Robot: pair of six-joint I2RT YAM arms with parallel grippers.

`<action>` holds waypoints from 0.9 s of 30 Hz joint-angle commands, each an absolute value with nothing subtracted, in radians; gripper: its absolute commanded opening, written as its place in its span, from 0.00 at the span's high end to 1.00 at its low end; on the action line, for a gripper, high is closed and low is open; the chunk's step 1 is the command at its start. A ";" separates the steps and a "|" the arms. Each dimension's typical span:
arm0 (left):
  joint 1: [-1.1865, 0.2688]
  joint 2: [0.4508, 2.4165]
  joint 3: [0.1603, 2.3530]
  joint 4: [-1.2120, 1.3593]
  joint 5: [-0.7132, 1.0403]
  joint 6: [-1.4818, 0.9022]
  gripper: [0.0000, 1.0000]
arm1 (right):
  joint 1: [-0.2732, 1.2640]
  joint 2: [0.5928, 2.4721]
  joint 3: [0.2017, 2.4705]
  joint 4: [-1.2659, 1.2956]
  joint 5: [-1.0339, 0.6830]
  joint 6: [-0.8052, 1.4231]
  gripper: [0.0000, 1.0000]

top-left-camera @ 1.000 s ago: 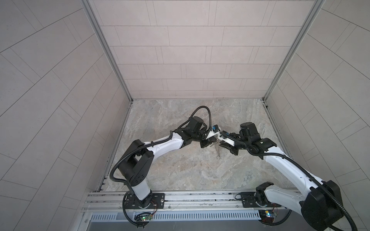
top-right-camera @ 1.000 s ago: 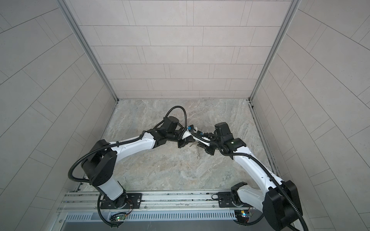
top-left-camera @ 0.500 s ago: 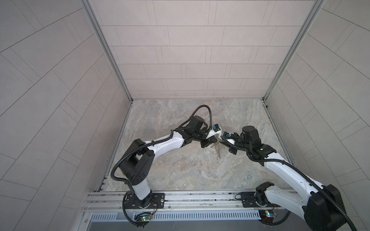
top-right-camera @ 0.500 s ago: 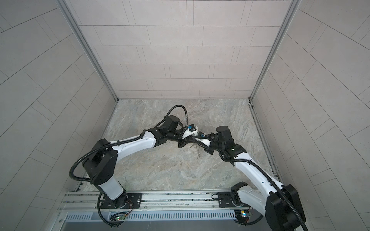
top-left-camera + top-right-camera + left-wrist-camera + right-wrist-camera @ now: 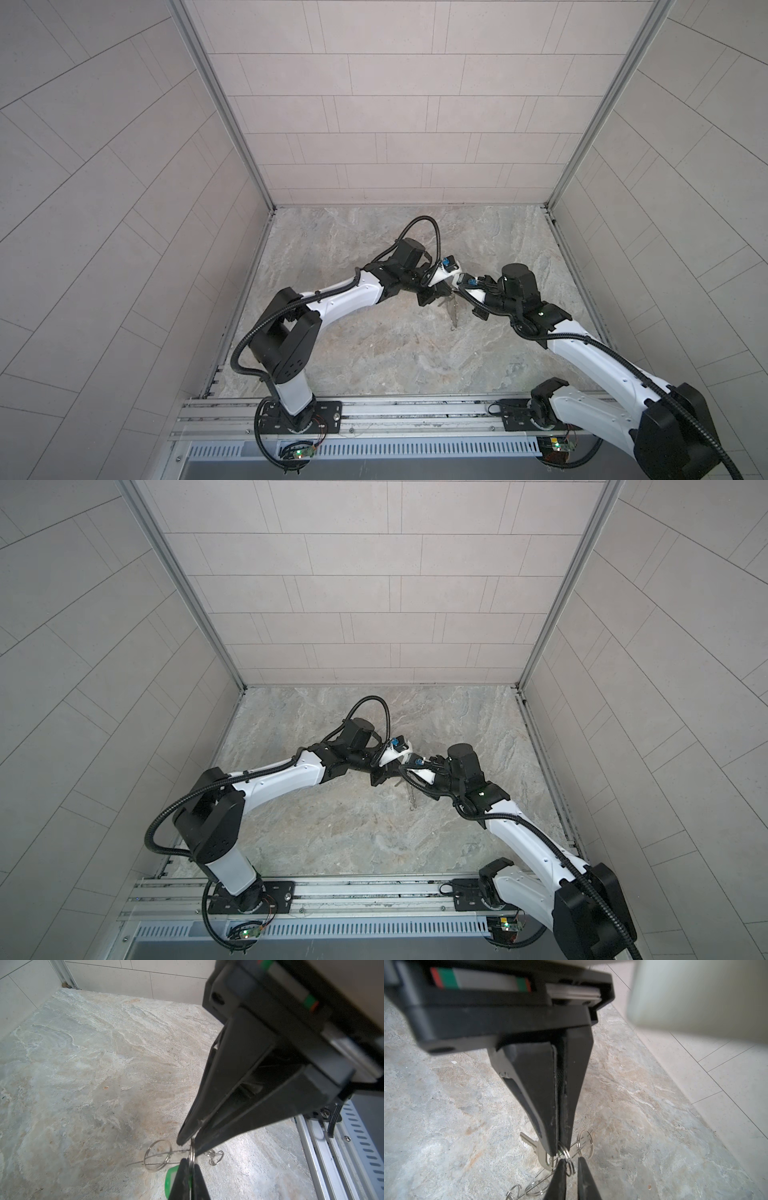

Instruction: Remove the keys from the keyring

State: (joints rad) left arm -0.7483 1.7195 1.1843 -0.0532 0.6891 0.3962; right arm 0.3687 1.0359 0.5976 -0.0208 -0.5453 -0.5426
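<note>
A marbled grey-beige tabletop (image 5: 374, 353) carries one small pale fleck (image 5: 106, 1087).

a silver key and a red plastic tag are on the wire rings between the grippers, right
No: the tag is green, not red, as the left wrist view shows. The silver key is on the wire rings between the left gripper and right gripper.

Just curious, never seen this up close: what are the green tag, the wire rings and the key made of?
Green tag: glossy plastic, probably; bright colour, soft sheen. Wire rings: thin polished metal, likely steel; sharp glints. Key: matte silvery metal, duller sheen; exact alloy unclear.
</note>
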 commanded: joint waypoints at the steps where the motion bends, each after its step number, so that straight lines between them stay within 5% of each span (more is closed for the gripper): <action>1: -0.753 1.726 1.216 -0.048 0.718 0.403 1.00 | 0.376 1.038 0.599 -0.013 -0.546 -0.544 0.88; 8: -0.752 1.723 1.213 -0.036 0.710 0.401 0.99 | 0.381 1.041 0.594 0.006 -0.548 -0.509 1.00; 14: -0.704 1.664 1.102 0.117 0.693 0.311 0.64 | 0.381 1.058 0.584 0.051 -0.587 -0.426 1.00; 27: -0.696 1.641 0.952 0.288 0.737 0.229 0.53 | 0.387 1.075 0.584 0.151 -0.599 -0.358 1.00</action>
